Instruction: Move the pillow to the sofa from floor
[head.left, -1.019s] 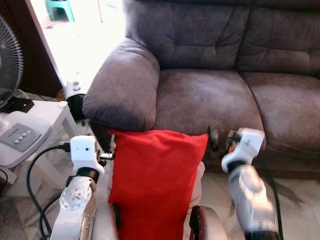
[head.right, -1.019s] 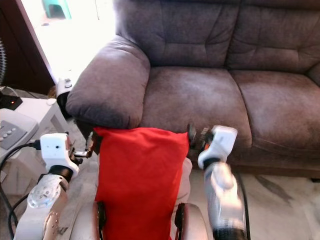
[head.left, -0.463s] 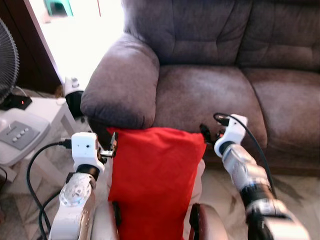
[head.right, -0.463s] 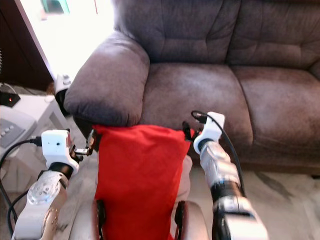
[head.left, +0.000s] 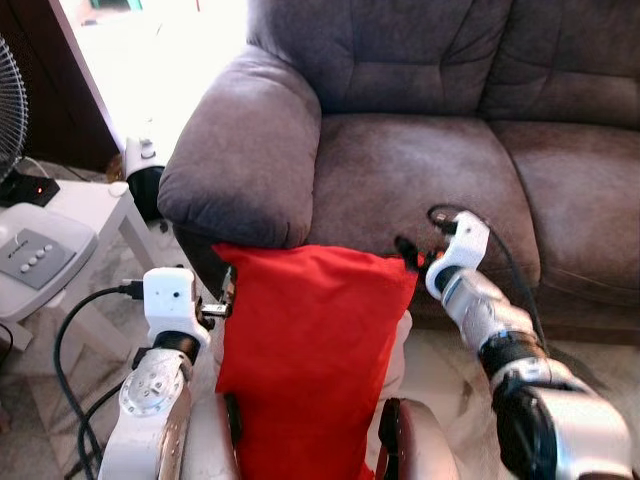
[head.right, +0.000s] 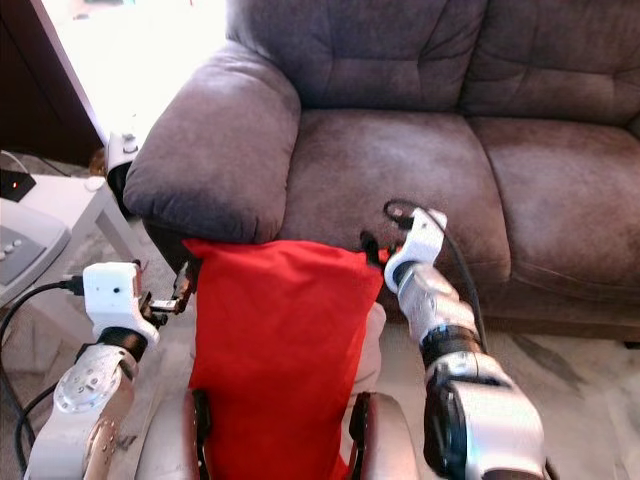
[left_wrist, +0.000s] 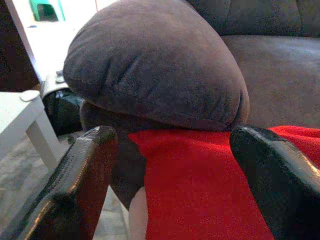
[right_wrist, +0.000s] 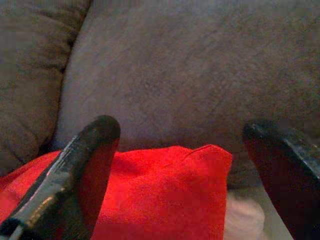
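Item: red pillow (head.left: 305, 350), not yet held, between our open left gripper (head.left: 226, 297) and open right gripper (head.left: 410, 255), resting before the sofa (head.left: 420, 170).

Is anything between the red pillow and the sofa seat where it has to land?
Nothing visible lies on the grey-brown sofa seat. The red fabric pillow sits just below its front edge, beside the padded armrest.

The red pillow (head.left: 305, 360) runs off the bottom edge of the frame, its lower end unseen. It covers the sofa (head.left: 420, 180) front at lower centre. The fan (head.left: 10, 110) is cut by the left edge.
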